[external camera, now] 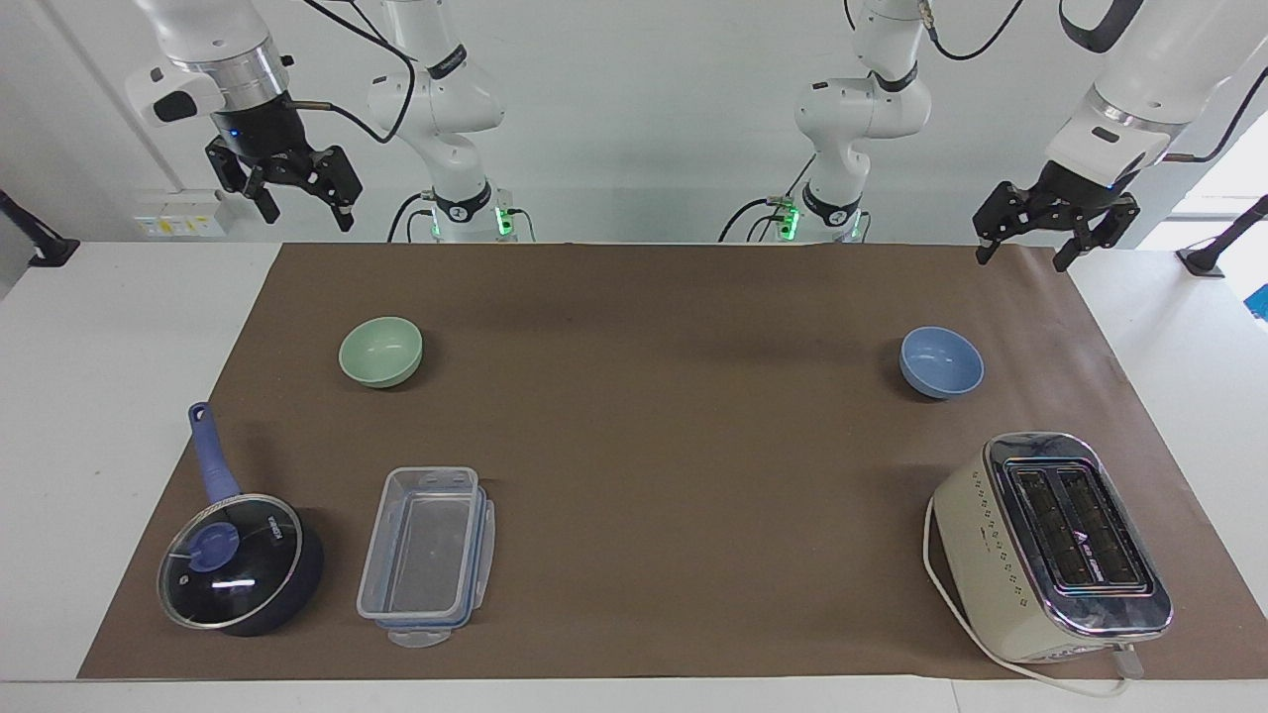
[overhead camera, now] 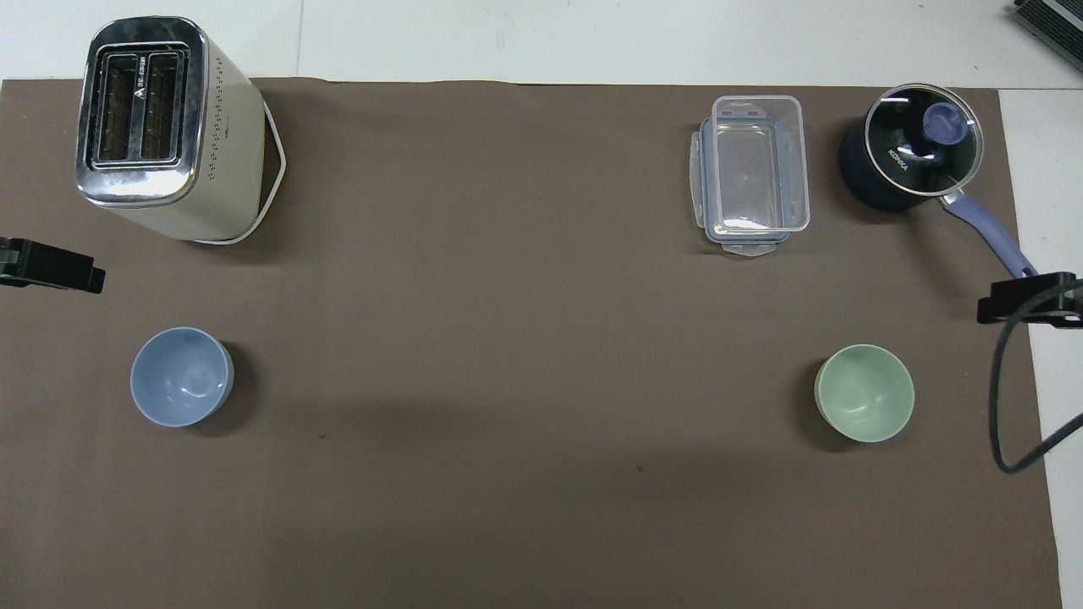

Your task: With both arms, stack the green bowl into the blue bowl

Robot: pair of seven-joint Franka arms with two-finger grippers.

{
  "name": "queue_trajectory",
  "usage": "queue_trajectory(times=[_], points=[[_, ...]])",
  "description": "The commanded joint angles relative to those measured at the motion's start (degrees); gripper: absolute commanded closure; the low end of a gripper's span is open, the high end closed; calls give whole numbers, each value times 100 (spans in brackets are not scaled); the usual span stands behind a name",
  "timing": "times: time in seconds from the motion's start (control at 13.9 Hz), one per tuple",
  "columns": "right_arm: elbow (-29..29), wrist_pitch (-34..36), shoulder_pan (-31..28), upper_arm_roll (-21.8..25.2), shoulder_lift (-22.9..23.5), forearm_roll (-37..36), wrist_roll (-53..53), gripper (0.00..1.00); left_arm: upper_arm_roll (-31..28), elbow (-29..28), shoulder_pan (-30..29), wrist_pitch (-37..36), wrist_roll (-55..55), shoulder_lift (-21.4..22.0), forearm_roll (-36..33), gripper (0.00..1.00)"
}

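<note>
The green bowl (external camera: pixel 380 351) (overhead camera: pixel 865 392) stands upright and empty on the brown mat (external camera: pixel 674 416) toward the right arm's end. At the left arm's end of the mat, about as near the robots, the blue bowl (external camera: pixel 941 361) (overhead camera: pixel 181 376) also stands upright and empty. My right gripper (external camera: pixel 307 216) (overhead camera: pixel 1028 298) hangs high in the air above the mat's corner at its own end, open and empty, well apart from the green bowl. My left gripper (external camera: pixel 1022 259) (overhead camera: pixel 51 266) is raised over the corner at the left arm's end, open, holding nothing.
A cream toaster (external camera: pixel 1050 545) (overhead camera: pixel 161 127) stands farther from the robots than the blue bowl. A clear plastic container (external camera: pixel 426 555) (overhead camera: pixel 753 173) and a dark blue lidded saucepan (external camera: pixel 238 564) (overhead camera: pixel 909 152) sit farther out than the green bowl.
</note>
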State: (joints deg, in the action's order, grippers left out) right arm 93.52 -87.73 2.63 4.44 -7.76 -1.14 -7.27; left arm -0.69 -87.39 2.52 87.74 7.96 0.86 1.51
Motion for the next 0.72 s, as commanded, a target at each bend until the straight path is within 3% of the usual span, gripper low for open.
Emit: queue_trajectory(times=[0.0,0.65], points=[[17,36,-61,-31,-24,88,112,0,-19,38,47,-117,56,29,-54,0],[17,36,-61,-31,-24,88,112,0,-19,37,64,-108,12,29,-45,0]])
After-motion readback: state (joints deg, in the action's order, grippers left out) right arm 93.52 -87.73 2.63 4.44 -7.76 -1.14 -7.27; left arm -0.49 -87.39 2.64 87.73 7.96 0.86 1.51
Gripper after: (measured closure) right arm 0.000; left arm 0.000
